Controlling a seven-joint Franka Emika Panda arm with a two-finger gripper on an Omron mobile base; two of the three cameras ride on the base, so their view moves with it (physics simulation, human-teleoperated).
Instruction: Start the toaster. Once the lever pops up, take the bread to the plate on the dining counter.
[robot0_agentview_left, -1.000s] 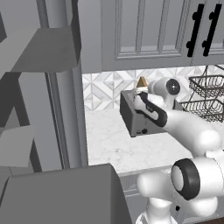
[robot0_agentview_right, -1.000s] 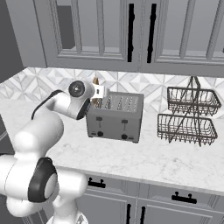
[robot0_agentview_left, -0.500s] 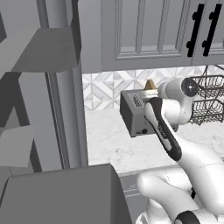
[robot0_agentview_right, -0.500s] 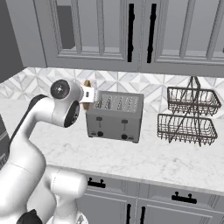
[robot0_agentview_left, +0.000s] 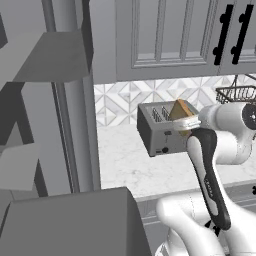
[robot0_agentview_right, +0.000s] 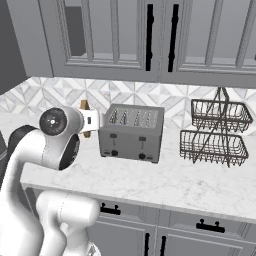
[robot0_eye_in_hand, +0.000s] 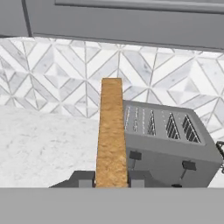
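- No brand, label or writing can be read on the toaster, the cabinets or anything else.
- The hand is closed on the bread, a finger pressing each flat face of the slice near its lower edge.
- In the hand view the bread shows edge-on, a narrow golden-brown crust strip whose long axis runs straight up from the fingers, away from the hand.
- In the left base view the bread is tilted, one corner uppermost, its tan face turned toward the camera; it is in the air, clear of the slots, just beside the toaster at the end nearer the arm.
- In the right base view a sliver of the bread shows past the white wrist, left of the toaster.
- The toaster is a dark grey box with its long axis along the back wall, four slots on top, and two levers and small black knobs on its front face.
- It stands on a white marble counter with faint grey veins.
- A backsplash of grey-and-white diamond tiles runs behind, under grey panelled wall cabinets with black bar handles.
- A two-tier dark wire basket stands on the counter, to the right of the toaster in the right base view and well apart from it.
- Grey drawers with black handles sit below the counter edge.
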